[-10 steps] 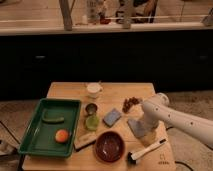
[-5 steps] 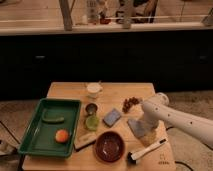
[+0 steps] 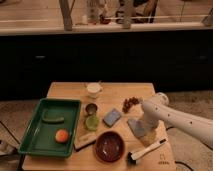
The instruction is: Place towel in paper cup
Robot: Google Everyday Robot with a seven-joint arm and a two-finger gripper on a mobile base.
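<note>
My gripper is down near the table's right edge, about halfway between the far and near edges, and I cannot tell whether it is wide, narrow or holding anything. It sits over the near right part of the towel, which lies flat on the wood under the wrist. The white arm reaches in from the right.

Just toward the near right corner lies a brush, angled, apart from the towel. To the towel's left is a blue pad, and beyond it, toward the far edge, a reddish cluster.

The paper cup stands upright close to the far edge, left of centre, well apart from the towel. A dark cup and a green cup line up nearer me. A brown bowl sits by the near edge, and a green tray fills the left side of the table.
</note>
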